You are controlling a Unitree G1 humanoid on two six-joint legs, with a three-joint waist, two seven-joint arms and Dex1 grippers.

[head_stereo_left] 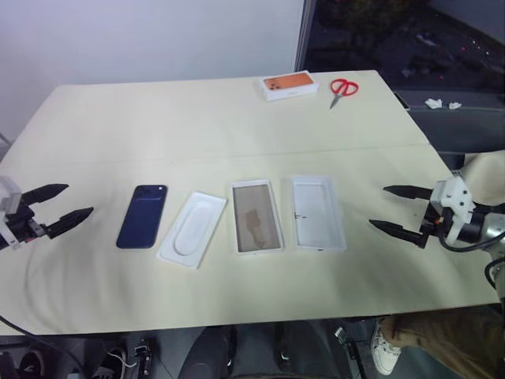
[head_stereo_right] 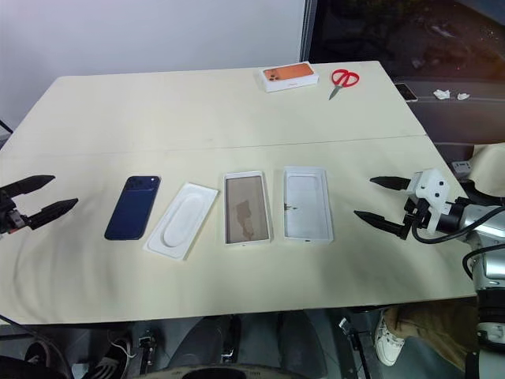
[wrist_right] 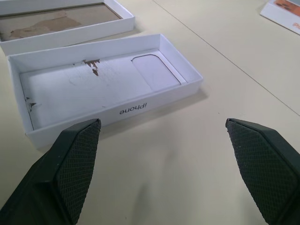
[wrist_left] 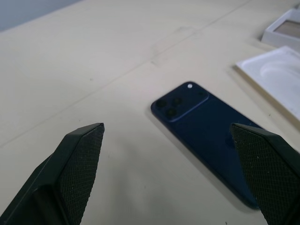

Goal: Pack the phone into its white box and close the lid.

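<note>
Phone (head_stereo_left: 143, 215) lies flat, back up, nearest tabletop's left edge in the row; white box (head_stereo_left: 256, 216) and lid (head_stereo_left: 318, 212) rightward. Stiff, slick, thin slab: pinch its long edges. Both jaws wide open, empty.

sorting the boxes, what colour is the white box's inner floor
Tan-brown, on the white box; best seen in the left eye view.

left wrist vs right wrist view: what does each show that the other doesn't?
Left wrist: the phone lying back-up between the open left gripper fingers, and the white insert beside it.
Right wrist: the lid lying inside-up ahead of the open right gripper, and a corner of the orange-topped box.
Both: the white box and the table.
</note>
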